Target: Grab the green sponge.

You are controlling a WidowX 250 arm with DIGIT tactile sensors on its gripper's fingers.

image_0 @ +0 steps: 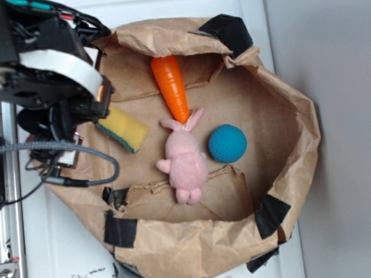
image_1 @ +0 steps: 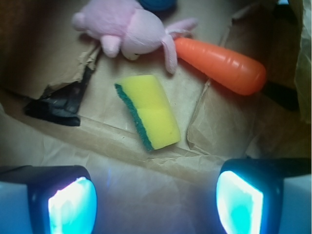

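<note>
The green sponge [image_0: 124, 128] [image_1: 149, 110], a small block with a yellow foam top and a thin dark green layer, lies on the brown paper near the left wall of the paper bag [image_0: 283, 109]. My gripper [image_0: 79, 119] [image_1: 156, 204] hovers over the bag's left rim, just left of the sponge and apart from it. Its jaws stand wide open with only crumpled paper between them. In the wrist view the sponge lies ahead of the fingertips [image_1: 73, 204], centred between them.
An orange carrot [image_0: 172, 87] [image_1: 222, 64] lies beyond the sponge, a pink plush bunny [image_0: 185, 161] [image_1: 129, 30] beside it, and a teal-blue ball [image_0: 227, 143] further right. Black tape patches [image_0: 120, 229] [image_1: 58, 105] hold the bag's folded walls. A cable [image_0: 61, 148] loops below the arm.
</note>
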